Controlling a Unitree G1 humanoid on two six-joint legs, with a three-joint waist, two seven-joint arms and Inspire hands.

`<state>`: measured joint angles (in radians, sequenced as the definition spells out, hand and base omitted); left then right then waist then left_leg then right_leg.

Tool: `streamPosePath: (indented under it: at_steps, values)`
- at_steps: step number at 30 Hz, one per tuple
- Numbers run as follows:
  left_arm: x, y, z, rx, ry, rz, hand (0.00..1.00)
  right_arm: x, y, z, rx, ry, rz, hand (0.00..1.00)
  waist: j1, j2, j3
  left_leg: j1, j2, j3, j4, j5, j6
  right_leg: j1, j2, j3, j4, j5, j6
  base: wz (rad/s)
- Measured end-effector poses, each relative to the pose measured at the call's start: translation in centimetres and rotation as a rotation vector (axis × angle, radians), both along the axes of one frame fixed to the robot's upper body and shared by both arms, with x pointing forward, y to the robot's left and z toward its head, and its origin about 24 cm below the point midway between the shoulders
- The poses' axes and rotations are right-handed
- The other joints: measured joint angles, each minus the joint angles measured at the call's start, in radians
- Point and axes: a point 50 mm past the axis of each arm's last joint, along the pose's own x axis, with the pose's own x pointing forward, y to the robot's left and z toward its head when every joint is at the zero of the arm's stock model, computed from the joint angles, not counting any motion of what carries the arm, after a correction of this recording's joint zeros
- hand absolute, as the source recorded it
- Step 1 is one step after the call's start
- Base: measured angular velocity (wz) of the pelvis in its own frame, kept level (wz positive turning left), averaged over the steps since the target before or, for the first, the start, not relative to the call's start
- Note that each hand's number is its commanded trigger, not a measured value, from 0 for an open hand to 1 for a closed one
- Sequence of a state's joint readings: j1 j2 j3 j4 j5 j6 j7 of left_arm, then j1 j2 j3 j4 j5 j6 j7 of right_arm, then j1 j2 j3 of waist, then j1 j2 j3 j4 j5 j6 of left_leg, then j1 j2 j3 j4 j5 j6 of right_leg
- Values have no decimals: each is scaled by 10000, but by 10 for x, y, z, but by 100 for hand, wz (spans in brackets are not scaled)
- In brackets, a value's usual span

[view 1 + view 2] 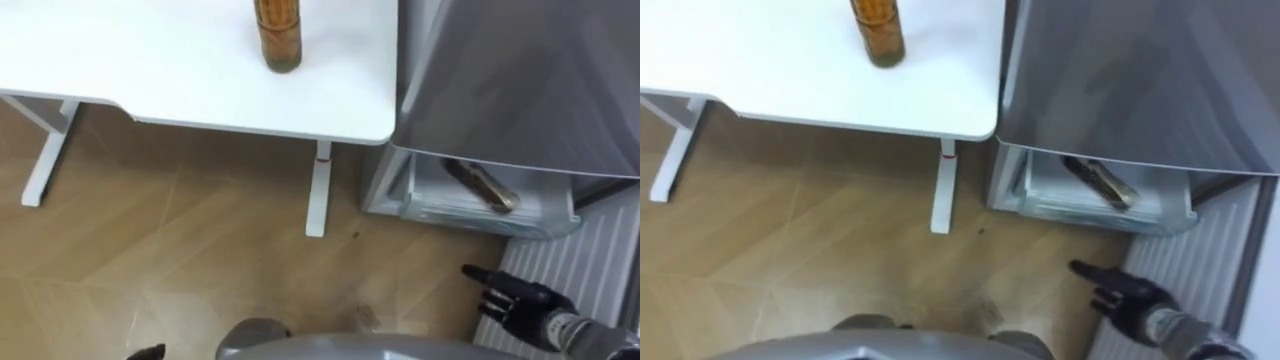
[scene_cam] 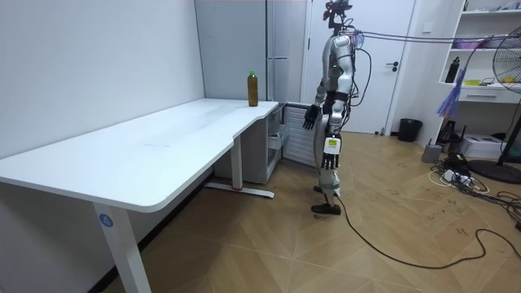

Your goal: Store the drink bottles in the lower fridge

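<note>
A brown drink bottle (image 1: 278, 35) stands upright near the far edge of the white table (image 1: 150, 70); the room view shows this bottle (image 2: 252, 89) at the table's end by the fridge. A second brown bottle (image 1: 482, 186) lies on its side in the open lower fridge drawer (image 1: 470, 212). My right hand (image 1: 515, 297) hangs open and empty in front of that drawer, fingers straight and apart from it. My left hand (image 1: 150, 352) peeks in at the bottom edge, low over the floor.
The grey fridge (image 1: 520, 80) stands right against the table's right end. A white table leg (image 1: 319, 190) comes down just left of the drawer. A white ribbed panel (image 1: 590, 255) lies to the drawer's right. Wooden floor (image 1: 180, 250) spreads below the table.
</note>
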<state>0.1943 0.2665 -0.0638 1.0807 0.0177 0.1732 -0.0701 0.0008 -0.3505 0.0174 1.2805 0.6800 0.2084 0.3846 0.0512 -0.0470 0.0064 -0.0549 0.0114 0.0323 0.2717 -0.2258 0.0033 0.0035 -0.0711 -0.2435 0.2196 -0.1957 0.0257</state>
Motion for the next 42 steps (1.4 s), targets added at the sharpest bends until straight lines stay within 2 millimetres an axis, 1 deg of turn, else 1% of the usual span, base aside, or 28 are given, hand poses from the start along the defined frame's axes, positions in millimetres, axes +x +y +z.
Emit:
streamPosePath:
  at_steps: [3, 5, 8, 9, 12, 15, 17, 23, 24, 26, 31, 32, 34, 36, 38, 40, 42]
  values:
    - [0, -1, -1, 133, -91, 214, 0, -17, 9, -6, 78, 590, 394, 0, 22, 0, 17, 155, 8, 61, -167, -25, -4, 116, 13, 61, -6, 2, 6, -7]
    - [1, -1, -1, 309, -100, 117, 0, -26, 15, -9, 223, 804, 371, 0, -9, -16, 15, 174, 17, 60, -175, -25, -5, 146, 34, 93, -37, -1, 8, -2]
    - [-4, -2, -1, 457, 59, 14, 0, -39, 25, -15, 288, 1194, 244, 0, -26, -25, -11, 239, 33, 85, -170, -22, -8, 254, 90, 192, -188, 22, 23, -2]
    - [-8, -2, -1, 450, 149, 110, 0, -44, 31, -17, 332, 1340, 203, 0, -97, -40, -13, 325, 31, 83, -174, -23, -9, 359, 95, 186, -250, 22, 24, 0]
    - [-13, -8, -3, 368, 296, 302, 0, -48, 40, -20, 380, 1559, 142, 0, -199, -48, -15, 512, 21, 84, -211, -34, -12, 487, 104, 200, -380, 45, 43, -1]
    - [-14, -17, -6, 230, 392, 381, 0, -52, 41, -21, 191, 1773, 59, 0, -214, -8, -13, 637, 19, 102, -285, -42, -10, 535, 103, 229, -366, 47, 48, -3]
    - [-16, -20, -7, 181, 478, 408, 0, -53, 40, -21, -16, 1914, 104, 0, -232, 17, -14, 713, 24, 107, -344, -42, -11, 582, 114, 230, -390, 47, 48, 0]
    - [-16, -18, -7, 242, 465, 778, 0, -55, 40, -23, -661, 2037, 245, 0, -364, 130, 0, 900, 65, 211, -523, -56, -40, 809, 174, 339, -515, 53, 42, -4]
    - [-16, -18, -7, 248, 463, 781, 0, -54, 40, -23, -810, 2063, 297, 0, -430, 98, 22, 942, 66, 228, -566, -56, -40, 824, 178, 378, -516, 53, 43, -6]
    - [-16, -18, -7, 290, 432, 788, 0, -53, 41, -23, -977, 2031, 323, 0, -484, 110, 18, 1027, 76, 295, -651, -53, -44, 841, 195, 463, -516, 53, 42, -11]
    - [-9, -18, -7, 443, 106, 1018, 0, -53, 41, -24, -1317, 2092, 515, 0, -586, 69, 26, 1170, 92, 473, -752, -55, -47, 838, 209, 616, -508, 54, 41, -11]
    - [-5, -18, -7, 528, -16, 1066, 0, -52, 41, -23, -1385, 2062, 649, 0, -641, 82, 12, 1185, 96, 503, -762, -57, -49, 820, 210, 637, -509, 54, 42, -5]
    - [-2, -18, -6, 627, -116, 1198, 0, -52, 41, -24, -1460, 2078, 672, 0, -734, 85, 2, 1197, 101, 505, -766, -60, -53, 816, 215, 635, -507, 54, 41, 0]
    - [7, -19, -6, 793, -436, 1181, 0, -52, 40, -24, -1570, 2156, 655, 0, -723, 100, -7, 1206, 112, 556, -794, -61, -55, 812, 227, 690, -495, 56, 38, -6]
    - [12, -20, -6, 962, -732, 1170, 0, -52, 40, -24, -1742, 2180, 761, 0, -664, 145, -19, 1303, 137, 694, -847, -61, -56, 821, 249, 806, -494, 71, 19, -18]
    - [17, -21, -5, 1131, -1078, 1356, 0, -52, 39, -24, -1899, 2203, 989, 0, -727, 174, -38, 1394, 138, 718, -864, -65, -61, 853, 249, 823, -495, 71, 18, -8]
    - [31, -22, -3, 1446, -1716, 1500, 0, -51, 39, -23, -2093, 2140, 1221, 0, -728, 185, -44, 1392, 137, 729, -862, -65, -62, 839, 251, 853, -489, 72, 18, 0]
